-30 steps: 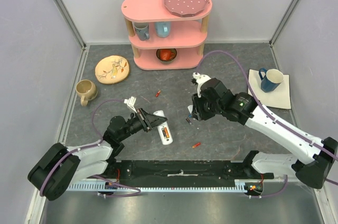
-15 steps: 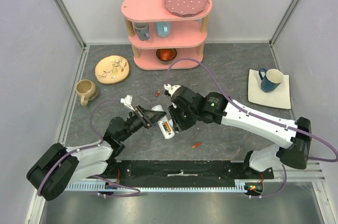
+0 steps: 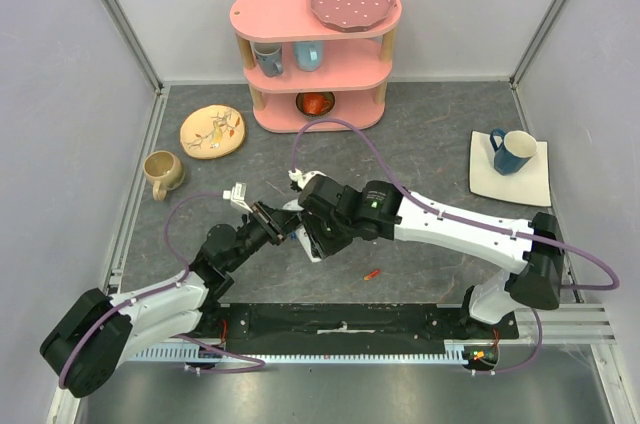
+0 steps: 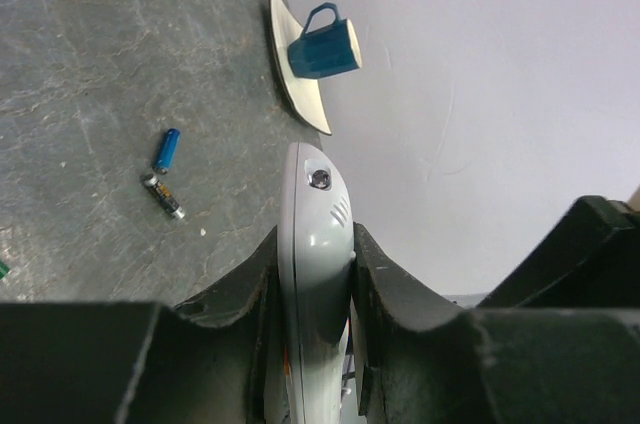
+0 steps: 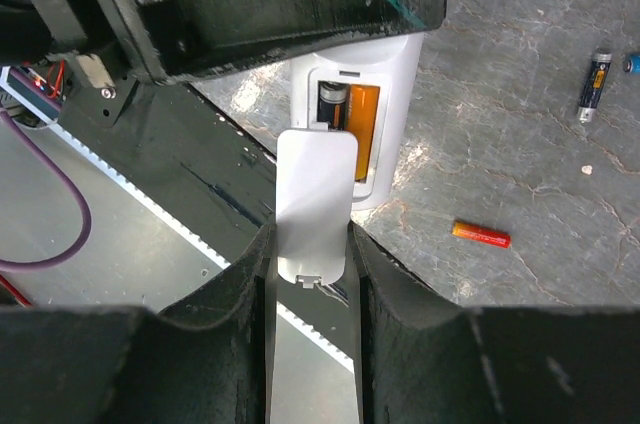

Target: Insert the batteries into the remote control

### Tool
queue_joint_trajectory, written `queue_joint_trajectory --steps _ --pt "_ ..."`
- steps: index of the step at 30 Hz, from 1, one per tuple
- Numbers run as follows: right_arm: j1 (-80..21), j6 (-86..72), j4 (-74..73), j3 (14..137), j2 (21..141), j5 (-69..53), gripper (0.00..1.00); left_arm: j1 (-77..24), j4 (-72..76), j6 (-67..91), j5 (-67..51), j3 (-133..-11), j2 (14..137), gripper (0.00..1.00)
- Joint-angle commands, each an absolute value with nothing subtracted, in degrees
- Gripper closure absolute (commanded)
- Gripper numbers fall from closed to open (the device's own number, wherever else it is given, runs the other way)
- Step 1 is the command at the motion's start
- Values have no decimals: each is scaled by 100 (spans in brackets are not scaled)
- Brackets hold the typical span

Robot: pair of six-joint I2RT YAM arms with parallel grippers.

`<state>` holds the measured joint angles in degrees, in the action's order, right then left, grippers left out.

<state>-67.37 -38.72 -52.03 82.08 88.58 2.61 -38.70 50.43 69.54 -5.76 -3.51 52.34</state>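
Smooth white plastic on remote control, faint sheen along edge. Matt white plastic on battery cover. Glossy wrap on orange-red battery and blue battery (bright metal cap on dark battery beside it). Rough, scuffed matt grey on table. Glossy glaze on blue mug. Satin pink finish on shelf.

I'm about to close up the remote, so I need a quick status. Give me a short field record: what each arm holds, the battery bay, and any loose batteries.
left fingers: shut on the remote, clamped across it
right fingers: shut on the white battery cover, not yet seated
battery bay: open, holds a black battery and an orange battery
loose on table: orange-red battery, dark battery, blue battery
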Motion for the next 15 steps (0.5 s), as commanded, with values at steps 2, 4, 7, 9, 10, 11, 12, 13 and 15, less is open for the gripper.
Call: queue_joint_trajectory --steps 2,4,7,9,10,11,12,13,15 --pt "-6803 -3929 -5343 8683 8982 571 100 -3955 4843 6794 -457 -527 5194 98" --pt "-6803 -3902 -5405 8727 9052 641 100 -3973 4851 6820 -475 -501 5212 98" --pt "-6803 -3832 -5502 8763 9114 685 100 -3990 4851 6803 -475 -483 5168 98" --pt "-6803 -3806 -5537 8754 9149 747 100 -4008 4843 6759 -466 -492 5142 98" --pt "-6803 -3788 -5555 8754 9176 764 100 -4008 4851 6759 -466 -492 5133 98" --pt "-6811 -3779 -5572 8754 9202 765 100 -4008 4852 6750 -457 -501 5124 98" --pt "-6803 -3779 -5581 8754 9220 765 100 -4017 4852 6750 -466 -501 5115 98" --pt "-6803 -3771 -5581 8754 9228 765 100 -4017 4852 6750 -466 -501 5098 98" --pt "-6803 -3771 -5581 8754 9255 773 100 -4025 4852 6750 -457 -501 5080 98"
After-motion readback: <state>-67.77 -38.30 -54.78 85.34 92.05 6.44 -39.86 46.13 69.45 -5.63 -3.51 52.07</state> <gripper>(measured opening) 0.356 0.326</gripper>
